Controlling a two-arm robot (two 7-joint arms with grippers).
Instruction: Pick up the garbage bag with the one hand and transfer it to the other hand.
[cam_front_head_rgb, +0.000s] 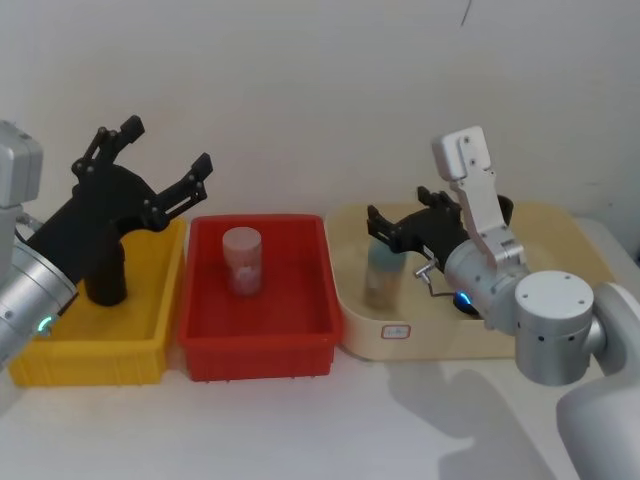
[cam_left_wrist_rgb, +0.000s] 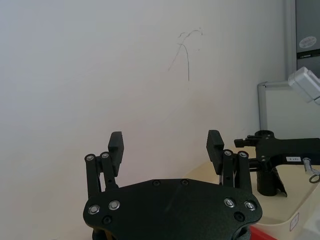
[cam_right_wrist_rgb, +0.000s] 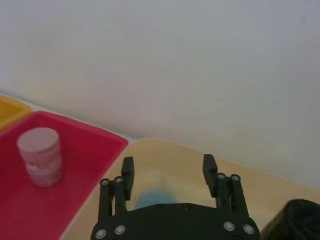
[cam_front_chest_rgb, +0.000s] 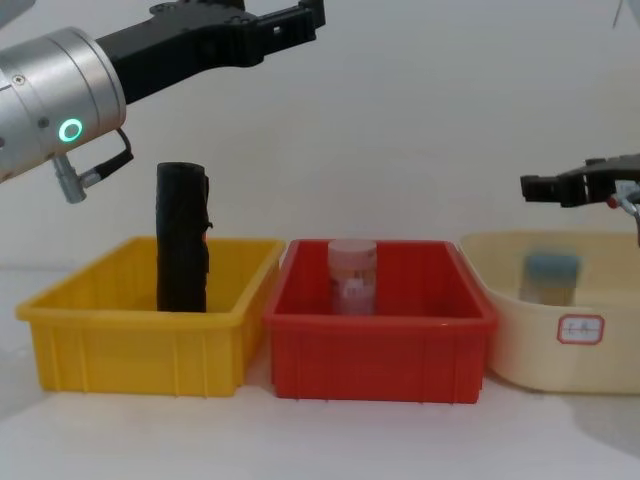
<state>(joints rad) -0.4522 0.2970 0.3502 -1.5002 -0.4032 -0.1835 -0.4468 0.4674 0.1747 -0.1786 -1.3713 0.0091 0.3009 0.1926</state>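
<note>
The garbage bag (cam_front_head_rgb: 105, 272) is a tall black roll standing upright at the back of the yellow bin (cam_front_head_rgb: 150, 335); in the chest view the garbage bag (cam_front_chest_rgb: 182, 238) rises well above the bin's rim, with a small red mark on its side. My left gripper (cam_front_head_rgb: 165, 150) hangs open in the air above and just beyond it, touching nothing; the left wrist view shows this gripper (cam_left_wrist_rgb: 165, 145) spread wide against the wall. My right gripper (cam_front_head_rgb: 397, 217) is open over the beige bin (cam_front_head_rgb: 400, 345), above its rim, and holds nothing (cam_right_wrist_rgb: 168, 167).
The red bin (cam_front_head_rgb: 258, 340) in the middle holds a pink jar (cam_front_head_rgb: 243, 260). A blue-lidded jar (cam_front_chest_rgb: 552, 275) stands in the beige bin under my right gripper. Another black roll (cam_right_wrist_rgb: 299, 222) sits near the beige bin's middle.
</note>
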